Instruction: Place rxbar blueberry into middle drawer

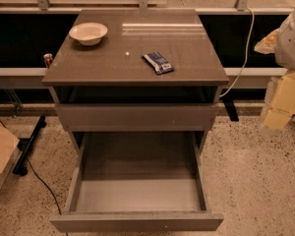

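Pickup not begun: my tool (281, 104), wide open, hangs well right of the rxbar blueberry (158, 63); next, reach over it.

Single camera, high front, tilted down on cabinet (137, 63); gripper (278, 113) at right edge.

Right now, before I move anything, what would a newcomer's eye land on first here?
The middle drawer gapes wide open, pulled toward the camera at the bottom of the view. On the cabinet top, the dark blue rxbar blueberry lies right of centre, with a white bowl near the back left corner. The claw hangs at the right edge of view, well right of the cabinet top.
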{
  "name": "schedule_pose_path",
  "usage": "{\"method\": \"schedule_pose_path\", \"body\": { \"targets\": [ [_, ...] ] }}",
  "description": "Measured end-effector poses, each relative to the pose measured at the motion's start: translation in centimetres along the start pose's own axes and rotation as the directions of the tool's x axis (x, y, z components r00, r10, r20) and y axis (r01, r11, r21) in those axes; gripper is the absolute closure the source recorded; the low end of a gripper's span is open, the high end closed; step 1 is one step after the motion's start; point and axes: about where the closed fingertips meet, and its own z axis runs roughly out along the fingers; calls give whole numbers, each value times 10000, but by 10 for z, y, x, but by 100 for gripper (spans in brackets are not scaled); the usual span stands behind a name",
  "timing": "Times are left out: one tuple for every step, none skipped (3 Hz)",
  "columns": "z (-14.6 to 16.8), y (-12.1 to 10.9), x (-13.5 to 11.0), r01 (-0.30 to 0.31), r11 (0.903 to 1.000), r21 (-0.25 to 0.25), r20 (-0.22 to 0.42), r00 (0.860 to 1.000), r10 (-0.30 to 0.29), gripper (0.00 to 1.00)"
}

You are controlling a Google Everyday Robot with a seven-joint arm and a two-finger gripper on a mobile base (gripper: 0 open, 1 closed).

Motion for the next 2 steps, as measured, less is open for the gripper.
{"method": "schedule_pose_path", "body": {
  "targets": [
    [0,0,0,0,10000,0,0,10000,0,0],
    [10,-8,-11,-247,9995,175,744,9970,233,0]
  ]
}}
